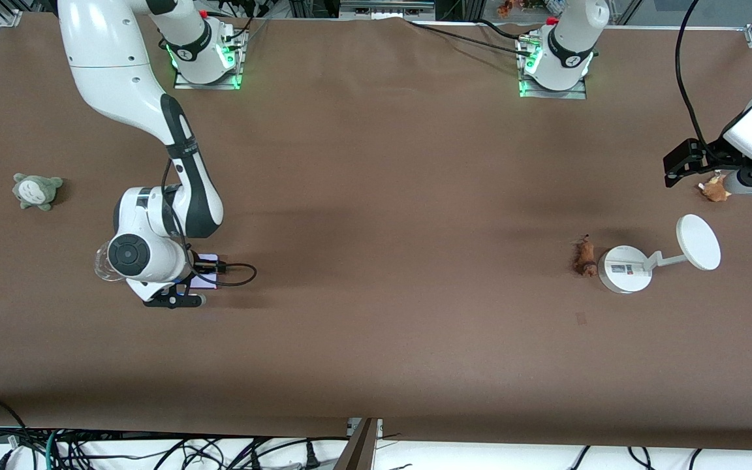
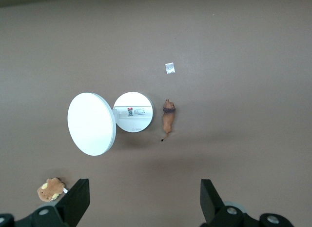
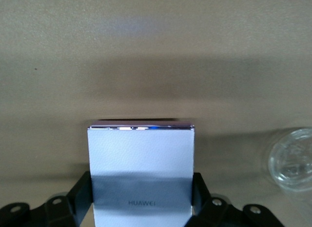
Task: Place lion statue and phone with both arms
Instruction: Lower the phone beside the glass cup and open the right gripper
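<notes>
Front view: you're seeing the right gripper (image 1: 177,297) sitting low at the right arm's end of the table, jaws clamped on the phone (image 1: 208,279), a lavender edge just showing. The lion statue (image 1: 585,255), a small orange-brown figurine, is lying just beside the white round stand (image 1: 624,269). The left gripper (image 1: 683,163) is hanging over the left arm's end, near a brown plush (image 1: 714,188).

Left wrist view: fingers (image 2: 77,200) are standing wide apart, gripping nothing; the lion statue (image 2: 168,119) is showing a dark thin tail.

Right wrist view: the phone (image 3: 141,173) is showing a pale glossy face reading "HUAWEI", pinched between both fingers (image 3: 80,193). A clear glass (image 3: 291,158) is standing beside it.
</notes>
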